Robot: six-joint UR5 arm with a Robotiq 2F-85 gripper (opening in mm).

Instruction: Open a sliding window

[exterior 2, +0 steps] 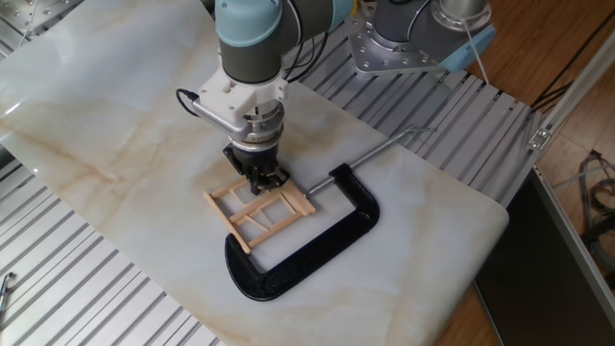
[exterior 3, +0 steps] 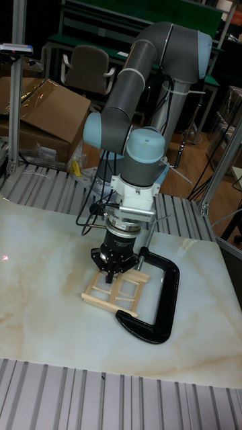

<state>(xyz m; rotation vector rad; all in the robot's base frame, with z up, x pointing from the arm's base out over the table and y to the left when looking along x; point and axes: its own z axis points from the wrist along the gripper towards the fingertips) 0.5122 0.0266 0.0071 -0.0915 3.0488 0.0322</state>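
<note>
The sliding window (exterior 2: pixel 259 215) is a small pale-wood frame with crossbars, lying flat on the marble board (exterior 2: pixel 115 125). It also shows in the tall fixed view, the window (exterior 3: pixel 115 293) resting below the arm's wrist. My gripper (exterior 2: pixel 260 180) points straight down at the window's far edge, and its dark fingertips (exterior 3: pixel 109 273) are at or just above the top bar. The fingers look close together, but the gap between them is too dark to read. Whether they touch the wood is unclear.
A large black C-clamp (exterior 2: pixel 317 240) with a silver screw rod (exterior 2: pixel 380 149) wraps around the window's near and right sides. Ribbed metal table (exterior 2: pixel 86 298) surrounds the board. The board's right edge (exterior 2: pixel 490 231) drops toward the floor.
</note>
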